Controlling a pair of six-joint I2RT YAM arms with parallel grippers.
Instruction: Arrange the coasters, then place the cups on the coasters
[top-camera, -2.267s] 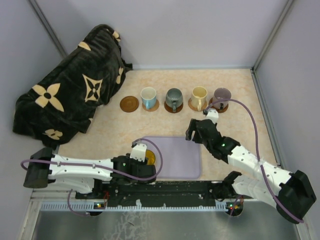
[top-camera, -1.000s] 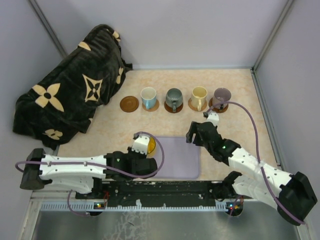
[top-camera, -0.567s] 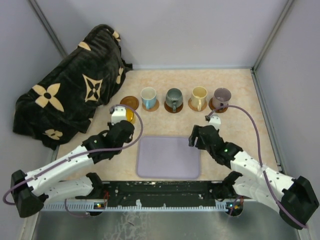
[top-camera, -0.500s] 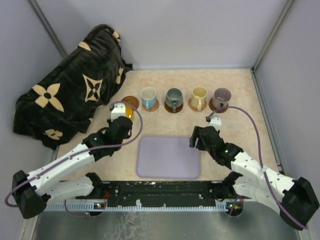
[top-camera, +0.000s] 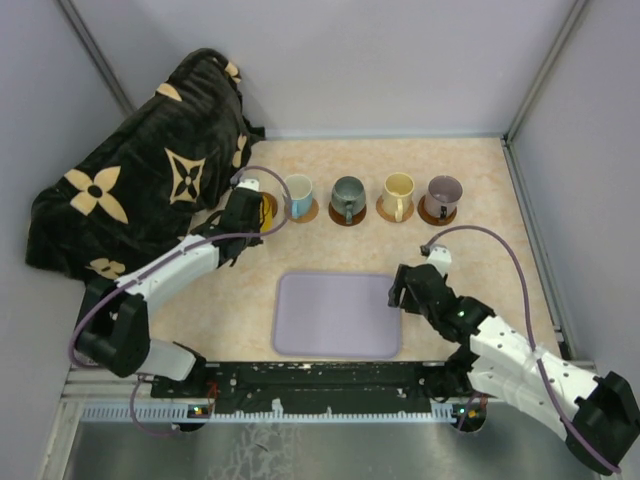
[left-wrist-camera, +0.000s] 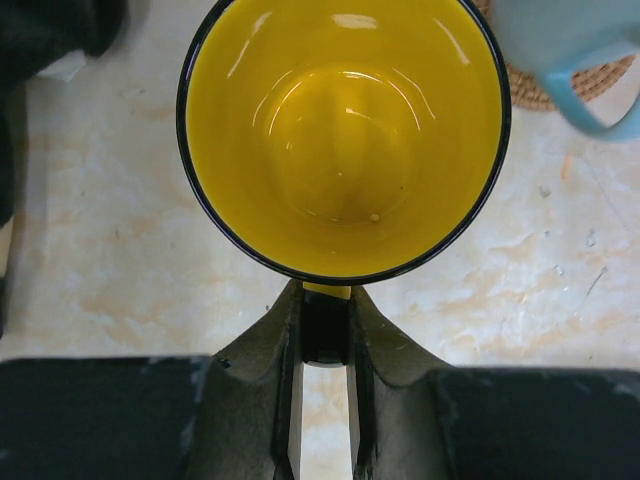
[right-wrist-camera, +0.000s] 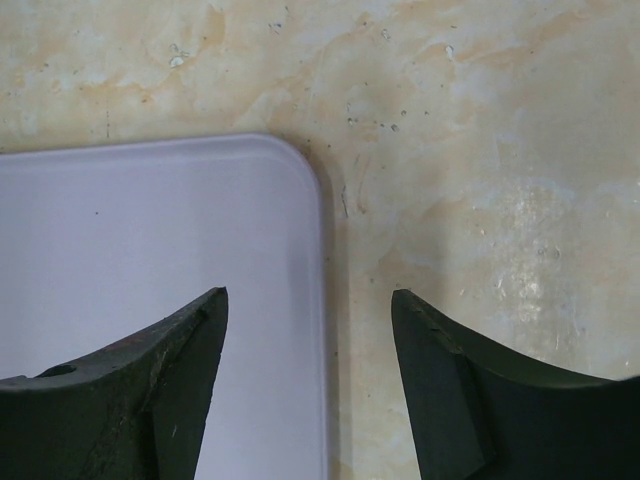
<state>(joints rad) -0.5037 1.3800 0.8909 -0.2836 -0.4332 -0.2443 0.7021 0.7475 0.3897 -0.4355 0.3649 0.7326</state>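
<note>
My left gripper (top-camera: 250, 206) is shut on the handle of the yellow-orange cup (left-wrist-camera: 345, 130) at the left end of the row. That cup (top-camera: 266, 210) hides whatever lies under it, so I cannot tell whether it is resting or hanging. To its right stand the white and blue cup (top-camera: 297, 192), the grey-green cup (top-camera: 349, 193), the cream cup (top-camera: 399, 187) and the purple-grey cup (top-camera: 444, 189). Each of these sits on a brown coaster (top-camera: 308, 213). My right gripper (right-wrist-camera: 310, 295) is open and empty over the lavender tray's far right corner.
The lavender tray (top-camera: 335, 315) lies near the front middle, bare. A black blanket with tan flowers (top-camera: 140, 190) is heaped at the back left, close to my left arm. The blue cup's handle (left-wrist-camera: 590, 90) and its woven coaster (left-wrist-camera: 545, 92) lie just right of the yellow cup.
My left arm has carried the yellow cup from the tray's left edge out to the left end of the row. My right arm has drawn back toward the near edge, jaws narrowing slightly.
</note>
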